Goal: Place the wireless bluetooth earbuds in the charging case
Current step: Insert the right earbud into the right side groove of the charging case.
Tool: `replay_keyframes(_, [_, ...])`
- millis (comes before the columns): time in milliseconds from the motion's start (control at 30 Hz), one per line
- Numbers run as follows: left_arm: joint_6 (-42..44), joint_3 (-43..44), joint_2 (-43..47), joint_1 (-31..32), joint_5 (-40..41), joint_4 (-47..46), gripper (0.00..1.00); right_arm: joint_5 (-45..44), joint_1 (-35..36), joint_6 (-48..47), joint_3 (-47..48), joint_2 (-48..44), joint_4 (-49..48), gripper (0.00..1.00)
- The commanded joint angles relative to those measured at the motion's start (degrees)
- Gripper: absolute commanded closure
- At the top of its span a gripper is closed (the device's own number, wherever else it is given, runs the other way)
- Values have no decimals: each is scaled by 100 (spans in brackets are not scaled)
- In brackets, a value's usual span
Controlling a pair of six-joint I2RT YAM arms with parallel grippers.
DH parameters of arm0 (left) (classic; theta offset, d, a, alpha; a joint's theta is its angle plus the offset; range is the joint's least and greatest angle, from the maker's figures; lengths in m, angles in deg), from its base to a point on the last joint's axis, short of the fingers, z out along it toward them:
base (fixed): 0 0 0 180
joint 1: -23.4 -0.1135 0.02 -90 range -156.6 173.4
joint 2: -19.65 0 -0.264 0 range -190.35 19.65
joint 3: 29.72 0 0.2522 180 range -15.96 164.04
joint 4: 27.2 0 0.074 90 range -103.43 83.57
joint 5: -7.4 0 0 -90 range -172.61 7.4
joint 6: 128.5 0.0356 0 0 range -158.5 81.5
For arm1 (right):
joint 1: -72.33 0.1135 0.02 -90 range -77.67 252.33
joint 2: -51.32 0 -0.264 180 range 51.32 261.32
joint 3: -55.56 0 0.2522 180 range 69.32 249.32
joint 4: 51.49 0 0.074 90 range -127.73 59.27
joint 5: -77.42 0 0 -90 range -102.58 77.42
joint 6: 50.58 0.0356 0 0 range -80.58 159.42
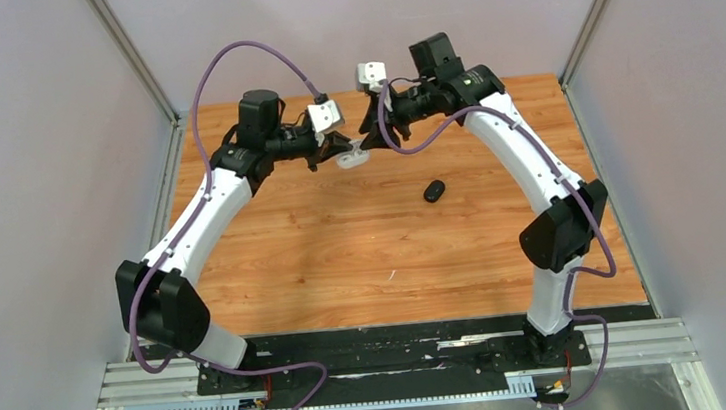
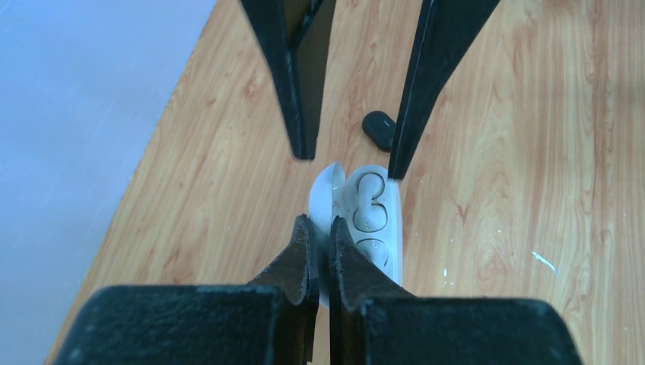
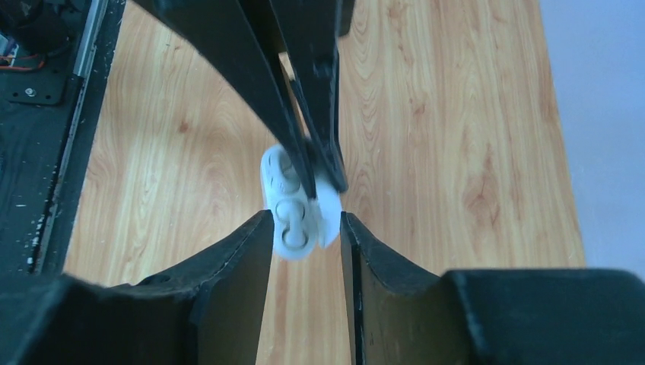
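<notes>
We see the wooden table (image 1: pixel 344 257) below both arms, the left arm (image 1: pixel 201 215) and the right arm (image 1: pixel 524 149) arching inward so that their wrists meet over its far half. The left gripper (image 2: pixel 321 222) is clenched: its two fingers pinch the thin opened lid of the white charging case (image 2: pixel 380 228) and hold the case up off the wood, with the case body just beyond and to one side of the fingertips. The right gripper (image 3: pixel 306 217) faces it from the opposite end with its jaws parted. The case lies between its fingertips (image 3: pixel 262 228), which are close on either side but not pressed in. A black oval case (image 1: pixel 434 191) lies on the table beyond the left gripper's tips, apart from both grippers. One white earbud (image 2: pixel 370 199) sits in the well farther from the left fingers. We cannot tell whether the nearer well is filled.
</notes>
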Motion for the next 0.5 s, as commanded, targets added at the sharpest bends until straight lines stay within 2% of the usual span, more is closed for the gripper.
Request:
replay_keyframes(0, [34, 28, 244, 24, -39, -305, 100, 370, -292, 680, -540, -510, -314, 60])
replay_keyframes(167, [74, 46, 304, 24, 75, -370, 100, 784, -687, 1741, -1099, -615, -966, 54])
replay_keyframes(267, [58, 37, 374, 22, 56, -438, 100, 1090, -781, 1861, -1193, -512, -1131, 49])
replay_keyframes(467, [-414, -281, 528, 24, 98, -1497, 100, 2006, -782, 2463, -863, 11, -1415, 37])
